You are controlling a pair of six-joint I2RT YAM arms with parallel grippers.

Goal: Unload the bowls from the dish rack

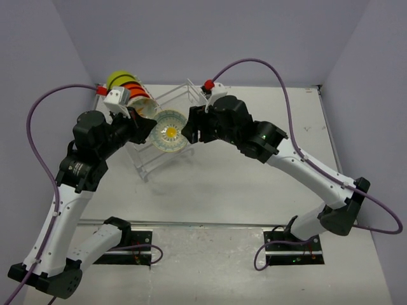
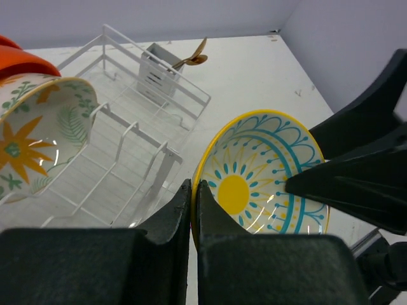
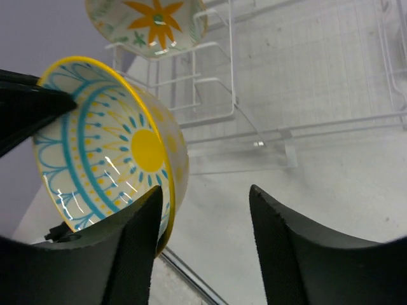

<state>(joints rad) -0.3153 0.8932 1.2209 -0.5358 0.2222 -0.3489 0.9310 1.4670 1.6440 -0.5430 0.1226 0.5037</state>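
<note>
A cream bowl with a yellow rim and a blue-and-yellow sun pattern point(image 1: 170, 132) hangs in the air over the front of the white wire dish rack point(image 1: 166, 101). My left gripper point(image 2: 193, 190) is shut on its left rim point(image 2: 197, 171). My right gripper point(image 3: 205, 190) is open, with the bowl's opposite rim point(image 3: 168, 190) between its fingers, close to the left finger point(image 3: 137, 248). In the rack's far left end stand a lime-green bowl point(image 1: 117, 77), orange bowls point(image 1: 131, 86) and a cream leaf-and-flower bowl point(image 1: 145, 105), which also shows in the left wrist view point(image 2: 38, 136).
A small grey cutlery basket point(image 2: 156, 75) with a wooden spoon point(image 2: 194, 57) sits at the rack's far end. Upright wire dividers point(image 2: 130, 149) stand below the held bowl. Purple walls close in the table at back and sides. Bare white tabletop point(image 1: 254, 184) lies in front of the rack.
</note>
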